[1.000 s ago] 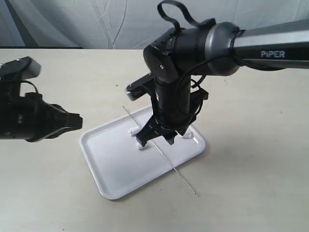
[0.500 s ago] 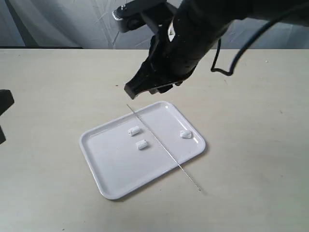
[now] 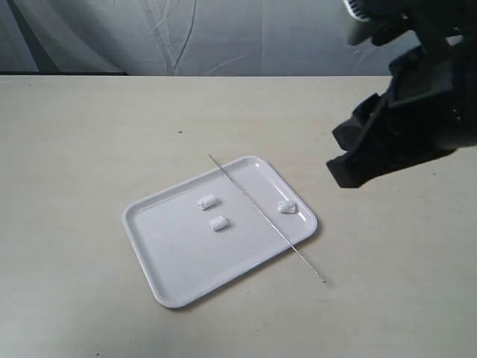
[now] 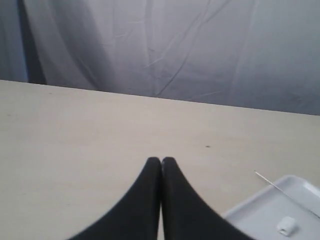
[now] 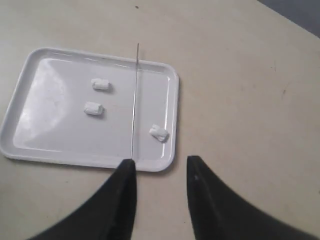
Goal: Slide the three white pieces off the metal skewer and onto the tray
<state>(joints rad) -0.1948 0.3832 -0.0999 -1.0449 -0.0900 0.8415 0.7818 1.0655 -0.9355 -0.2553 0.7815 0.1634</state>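
Observation:
The white tray (image 3: 186,261) lies on the table with the three white pieces loose in it: two near its middle (image 3: 206,201) (image 3: 218,223) and one by its right corner (image 3: 286,206). The metal skewer (image 3: 264,216) is bare and lies slanted across the tray, both ends sticking out past the rim. My right gripper (image 3: 344,155) hangs open above the table to the right of the tray. In the right wrist view its fingers (image 5: 161,164) hold nothing, and the skewer (image 5: 134,100) runs behind one fingertip. My left gripper (image 4: 161,161) is shut and empty, left of the tray (image 4: 270,210).
The tan table top (image 3: 89,134) stretches all round the tray. A grey cloth backdrop (image 3: 186,37) hangs behind its far edge. A small dark speck (image 3: 179,133) marks the table behind the tray.
My right arm rose off the tray and swung up to the right. The left arm pulled back out of the exterior view. The skewer shifted slightly to the right.

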